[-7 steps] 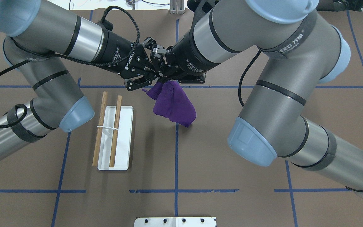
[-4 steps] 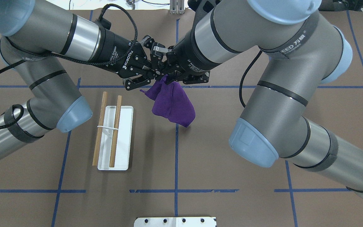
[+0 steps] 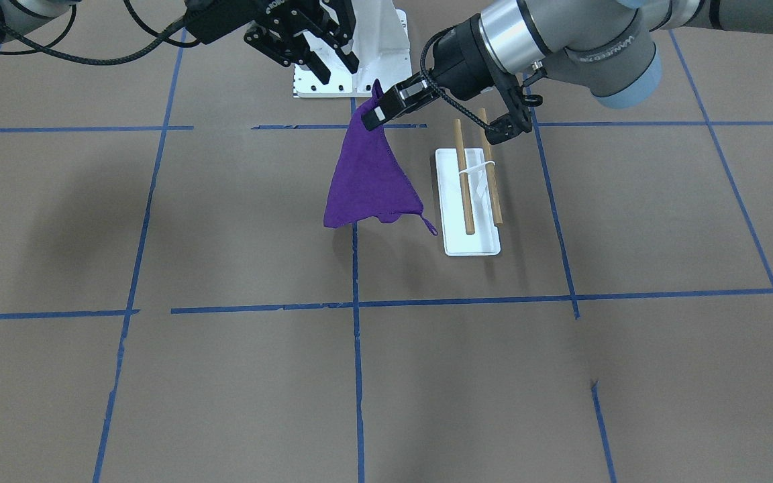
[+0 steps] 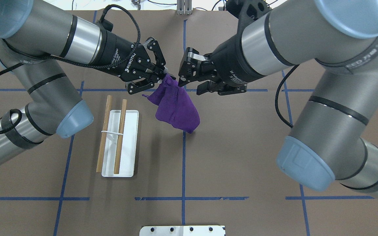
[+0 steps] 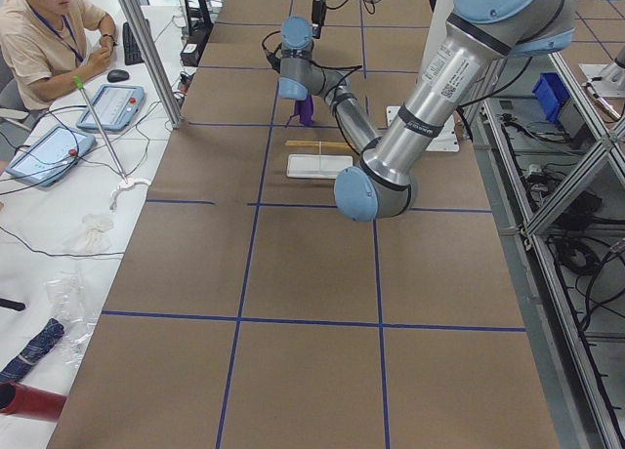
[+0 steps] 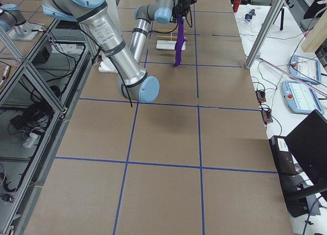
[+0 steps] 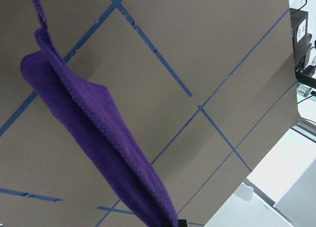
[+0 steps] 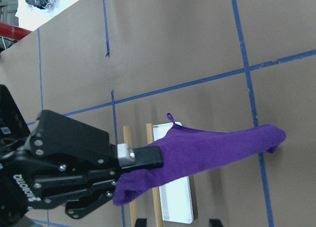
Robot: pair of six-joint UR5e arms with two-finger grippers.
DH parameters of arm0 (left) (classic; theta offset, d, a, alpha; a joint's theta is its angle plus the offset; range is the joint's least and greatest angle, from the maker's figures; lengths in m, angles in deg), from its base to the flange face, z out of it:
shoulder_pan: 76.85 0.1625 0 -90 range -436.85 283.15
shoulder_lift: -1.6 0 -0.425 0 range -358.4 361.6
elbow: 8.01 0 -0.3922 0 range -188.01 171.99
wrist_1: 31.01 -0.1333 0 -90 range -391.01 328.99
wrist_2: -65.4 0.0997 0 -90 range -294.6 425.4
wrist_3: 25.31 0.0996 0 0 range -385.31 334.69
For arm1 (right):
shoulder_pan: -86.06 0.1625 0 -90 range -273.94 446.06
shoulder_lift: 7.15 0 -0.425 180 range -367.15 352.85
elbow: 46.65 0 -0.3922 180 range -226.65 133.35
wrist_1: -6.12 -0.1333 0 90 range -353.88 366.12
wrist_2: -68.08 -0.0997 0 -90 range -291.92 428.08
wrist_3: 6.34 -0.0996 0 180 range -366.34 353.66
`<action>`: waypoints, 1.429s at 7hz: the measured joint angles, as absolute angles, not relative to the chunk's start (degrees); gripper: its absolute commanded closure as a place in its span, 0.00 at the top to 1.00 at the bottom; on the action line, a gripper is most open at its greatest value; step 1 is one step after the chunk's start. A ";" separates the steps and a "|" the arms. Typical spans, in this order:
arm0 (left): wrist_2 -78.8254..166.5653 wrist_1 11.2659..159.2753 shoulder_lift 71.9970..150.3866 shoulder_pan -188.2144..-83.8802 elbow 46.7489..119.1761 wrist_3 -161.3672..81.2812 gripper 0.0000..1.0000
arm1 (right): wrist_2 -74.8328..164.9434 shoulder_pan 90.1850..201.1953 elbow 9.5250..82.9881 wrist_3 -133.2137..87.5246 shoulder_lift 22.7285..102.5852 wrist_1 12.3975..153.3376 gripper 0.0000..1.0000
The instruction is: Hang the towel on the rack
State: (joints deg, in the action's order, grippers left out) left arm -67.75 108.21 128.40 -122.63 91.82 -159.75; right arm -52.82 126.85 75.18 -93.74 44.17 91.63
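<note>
Toward the left of the overhead view, the rack (image 4: 130, 144) sits on the desk (image 4: 241, 157) with both wooden rods (image 4: 120, 131) bare; nothing hangs on it yet. Just right of it and higher up, the left gripper (image 4: 164, 76) has its jaws clenched on the top corner of the towel (image 4: 176, 108). The cloth dangles from that single pinch as a folded purple triangle, in the air beside the rack and apart from it. Its loop tag (image 4: 145, 95) sticks out on the rack side. The lowest corner seems to hang just off the desk, though I cannot be sure it clears. Further right, the right gripper (image 4: 191, 84) has its jaws released and empty, with a clear gap between it and the cloth. Its own wrist camera shows both fingertips spread with nothing between them.

That gap is what has changed. A second ago, and again 0.6 s ago, both grippers were pressed together at that same corner. Since then the right arm has let go and drawn back toward its own side. The left has kept its hold, and the towel has hardly shifted.

I read this as a hand-over just completed, leaving the towel with the arm nearer the rack. The hanging itself is not yet begun. It would likely mean carrying the cloth leftward and draping it over a rod, and a floppy towel held by one corner may swing or bunch on the way.
</note>
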 measured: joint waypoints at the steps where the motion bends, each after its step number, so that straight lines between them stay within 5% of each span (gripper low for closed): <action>1: -67.75 108.21 127.99 -122.78 92.30 -159.69 0.00 | -54.94 128.25 77.12 -93.72 46.51 91.64 1.00; 5: -67.97 108.33 120.14 -122.39 100.12 -152.51 0.00 | -66.41 140.41 78.17 -89.94 56.15 91.64 1.00; 10: -68.59 108.79 99.14 -123.31 108.63 -124.27 0.00 | -66.31 143.24 78.04 -85.21 60.27 91.62 1.00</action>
